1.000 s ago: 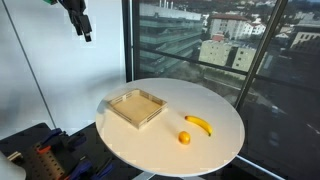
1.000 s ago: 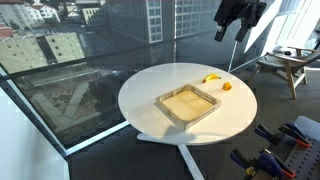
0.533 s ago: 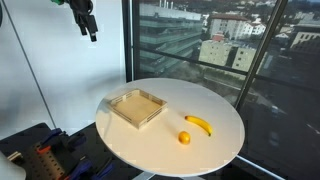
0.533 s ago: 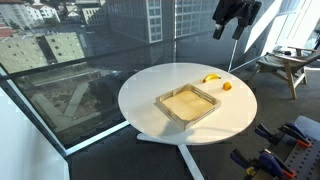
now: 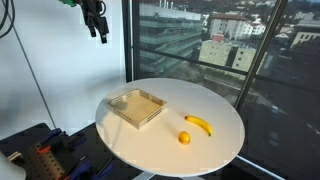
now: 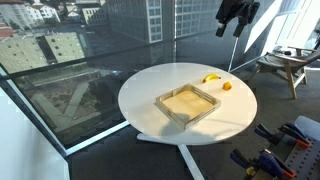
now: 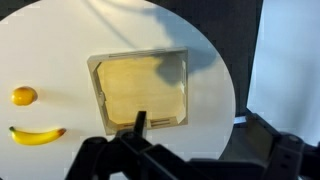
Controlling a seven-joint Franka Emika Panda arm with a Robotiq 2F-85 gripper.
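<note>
Open air separates gripper [image 5: 100, 33] from tray [image 5: 136, 108], orange [image 5: 184, 138], banana [image 5: 199, 124].

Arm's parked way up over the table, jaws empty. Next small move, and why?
Probably a level move over the table. The gripper hangs high above it, jaws open and empty; the wrist view shows the wooden tray roughly below, banana and orange off to its side. Nothing is within reach yet.

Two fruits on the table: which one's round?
The orange-coloured fruit, a small ball lying just clear of the banana, which is long, curved and yellow.
</note>
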